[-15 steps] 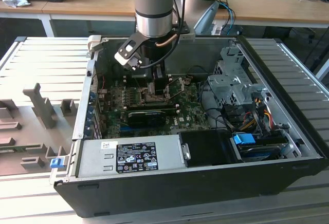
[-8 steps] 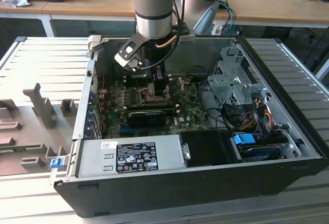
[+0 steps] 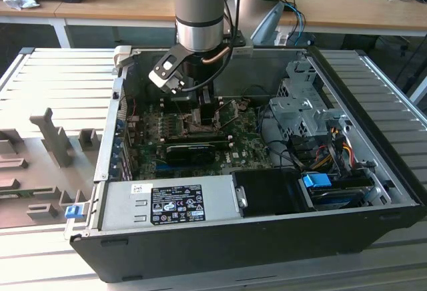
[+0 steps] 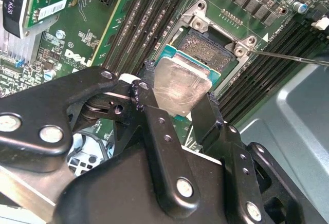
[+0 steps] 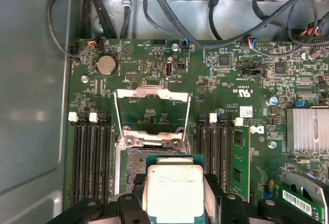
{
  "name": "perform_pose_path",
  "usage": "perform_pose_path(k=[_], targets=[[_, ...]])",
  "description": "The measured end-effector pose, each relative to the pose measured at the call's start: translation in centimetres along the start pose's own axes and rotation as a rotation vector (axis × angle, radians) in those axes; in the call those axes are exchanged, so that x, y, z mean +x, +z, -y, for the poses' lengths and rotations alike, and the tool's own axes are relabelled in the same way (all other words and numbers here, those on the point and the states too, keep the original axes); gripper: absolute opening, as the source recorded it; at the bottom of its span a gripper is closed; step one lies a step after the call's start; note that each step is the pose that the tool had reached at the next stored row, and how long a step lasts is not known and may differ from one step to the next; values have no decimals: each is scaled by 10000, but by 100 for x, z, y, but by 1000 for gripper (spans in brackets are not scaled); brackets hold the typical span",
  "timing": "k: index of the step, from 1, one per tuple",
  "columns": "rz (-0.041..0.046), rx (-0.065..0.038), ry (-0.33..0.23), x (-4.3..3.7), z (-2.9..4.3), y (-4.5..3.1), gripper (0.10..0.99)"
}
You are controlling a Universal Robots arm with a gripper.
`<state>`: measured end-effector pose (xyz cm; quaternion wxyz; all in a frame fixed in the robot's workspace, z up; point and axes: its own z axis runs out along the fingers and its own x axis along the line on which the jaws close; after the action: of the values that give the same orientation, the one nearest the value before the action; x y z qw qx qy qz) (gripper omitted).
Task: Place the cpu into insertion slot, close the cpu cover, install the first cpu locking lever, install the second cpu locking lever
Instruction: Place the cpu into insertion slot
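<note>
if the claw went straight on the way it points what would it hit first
Most likely the insertion slot: the claw, shut on the cpu, points down at the uncovered socket. How much gap is left between them is unclear.

Workshop lab; opened computer case; desks

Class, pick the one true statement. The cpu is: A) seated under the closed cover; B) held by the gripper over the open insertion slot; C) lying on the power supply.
B: in both wrist views the gripper clamps the cpu over the bare insertion slot, and the cpu cover stands open.
</note>
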<state>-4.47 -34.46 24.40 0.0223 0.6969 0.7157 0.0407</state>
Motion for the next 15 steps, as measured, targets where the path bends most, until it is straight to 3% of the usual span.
perform_pose_path(k=[15], targets=[[0, 0, 0, 32, 1, 25, 525]])
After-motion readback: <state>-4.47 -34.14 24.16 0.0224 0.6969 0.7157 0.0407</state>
